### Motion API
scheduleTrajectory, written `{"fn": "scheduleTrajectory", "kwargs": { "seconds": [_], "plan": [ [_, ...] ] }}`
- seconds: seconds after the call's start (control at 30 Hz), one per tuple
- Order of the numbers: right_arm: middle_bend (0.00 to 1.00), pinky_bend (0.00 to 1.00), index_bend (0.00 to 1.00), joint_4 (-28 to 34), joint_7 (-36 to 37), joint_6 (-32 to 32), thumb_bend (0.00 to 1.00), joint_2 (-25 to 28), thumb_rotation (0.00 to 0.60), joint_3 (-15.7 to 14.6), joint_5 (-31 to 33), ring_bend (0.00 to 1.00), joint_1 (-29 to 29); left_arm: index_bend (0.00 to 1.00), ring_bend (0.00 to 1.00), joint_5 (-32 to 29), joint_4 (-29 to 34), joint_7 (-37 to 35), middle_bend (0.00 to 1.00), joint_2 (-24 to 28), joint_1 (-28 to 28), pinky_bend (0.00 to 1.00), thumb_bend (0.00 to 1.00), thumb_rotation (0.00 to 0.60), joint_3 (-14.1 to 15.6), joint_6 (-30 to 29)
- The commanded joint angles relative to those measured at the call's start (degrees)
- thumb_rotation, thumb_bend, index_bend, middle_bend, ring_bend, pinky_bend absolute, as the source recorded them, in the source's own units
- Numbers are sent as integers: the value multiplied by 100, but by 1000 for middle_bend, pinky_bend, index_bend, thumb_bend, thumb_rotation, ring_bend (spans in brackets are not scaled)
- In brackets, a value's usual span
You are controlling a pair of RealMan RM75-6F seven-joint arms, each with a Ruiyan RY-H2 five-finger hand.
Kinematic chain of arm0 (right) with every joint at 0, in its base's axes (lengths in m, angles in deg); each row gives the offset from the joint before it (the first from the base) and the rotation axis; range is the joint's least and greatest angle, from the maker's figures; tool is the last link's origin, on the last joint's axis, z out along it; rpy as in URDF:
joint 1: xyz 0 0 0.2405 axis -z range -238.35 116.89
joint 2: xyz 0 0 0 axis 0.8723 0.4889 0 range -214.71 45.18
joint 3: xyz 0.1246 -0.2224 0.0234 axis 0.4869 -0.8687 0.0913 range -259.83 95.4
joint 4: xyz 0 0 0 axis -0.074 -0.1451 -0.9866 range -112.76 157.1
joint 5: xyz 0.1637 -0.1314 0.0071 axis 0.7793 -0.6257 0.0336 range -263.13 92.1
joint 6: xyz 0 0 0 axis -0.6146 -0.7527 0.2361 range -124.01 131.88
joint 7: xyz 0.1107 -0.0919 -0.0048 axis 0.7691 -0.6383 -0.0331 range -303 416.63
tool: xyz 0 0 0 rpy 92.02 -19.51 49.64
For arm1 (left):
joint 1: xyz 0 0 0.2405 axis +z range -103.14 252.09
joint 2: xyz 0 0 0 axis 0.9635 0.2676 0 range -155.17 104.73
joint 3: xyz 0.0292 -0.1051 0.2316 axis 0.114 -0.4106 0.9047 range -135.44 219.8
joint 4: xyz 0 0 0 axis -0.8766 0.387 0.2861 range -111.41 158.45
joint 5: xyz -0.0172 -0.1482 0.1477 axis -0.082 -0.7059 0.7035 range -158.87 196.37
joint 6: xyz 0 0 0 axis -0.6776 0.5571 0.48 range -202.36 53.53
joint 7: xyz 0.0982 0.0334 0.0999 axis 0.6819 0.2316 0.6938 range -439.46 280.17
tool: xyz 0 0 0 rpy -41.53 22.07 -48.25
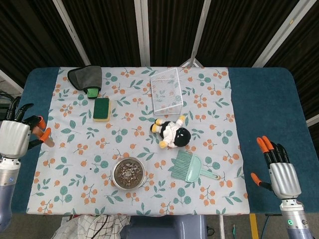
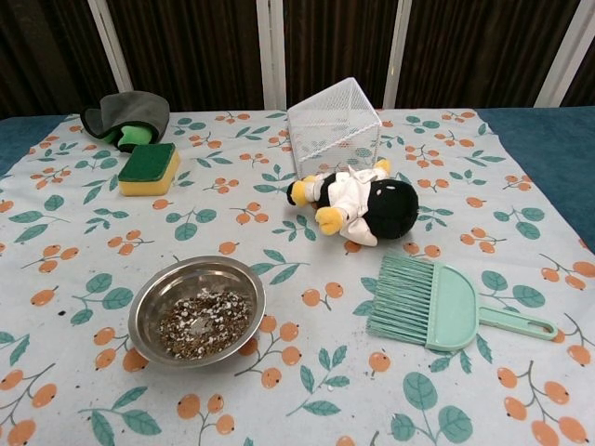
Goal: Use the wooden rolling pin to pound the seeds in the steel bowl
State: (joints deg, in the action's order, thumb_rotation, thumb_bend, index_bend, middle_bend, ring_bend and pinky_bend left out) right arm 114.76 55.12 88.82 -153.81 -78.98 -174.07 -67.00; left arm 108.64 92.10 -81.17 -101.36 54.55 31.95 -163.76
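Your left hand (image 1: 15, 138) is out past the left edge of the patterned cloth (image 1: 209, 99), over the bare blue table (image 1: 264, 99), with its fingers wrapped around the wooden rolling pin (image 1: 48, 142). Only the pin's lower tip shows under the fingers, so you cannot read its long axis or tilt from the head view, and the chest view does not show it.

The steel bowl (image 2: 197, 310) with the seeds (image 2: 204, 323) sits near the front edge of the cloth, well to the right of your left hand, with open cloth on its left side. The mint brush (image 2: 446, 305) lies to the bowl's right, the plush doll (image 2: 358, 207) behind that.

Your right hand (image 1: 280, 172) is near the table's front right corner, fingers spread and holding nothing.
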Motion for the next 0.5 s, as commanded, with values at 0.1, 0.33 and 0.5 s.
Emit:
{"fn": "scheduleTrajectory", "kwargs": {
  "seconds": [0.1,0.33,0.5],
  "plan": [
    [0,0,0,8,-10,7,268,-2,600,-8,-8,0,6,622,217,73,-782,-187,743,-267,88,51,886,600,297,112],
    [0,0,0,9,0,25,268,-4,600,-4,-12,0,13,622,217,363,-1244,-120,738,-544,58,51,886,600,606,170],
    [0,0,0,2,2,38,269,-5,600,-10,-29,0,17,622,217,456,-1233,-108,729,-724,3,51,885,600,648,122]
  ]
}}
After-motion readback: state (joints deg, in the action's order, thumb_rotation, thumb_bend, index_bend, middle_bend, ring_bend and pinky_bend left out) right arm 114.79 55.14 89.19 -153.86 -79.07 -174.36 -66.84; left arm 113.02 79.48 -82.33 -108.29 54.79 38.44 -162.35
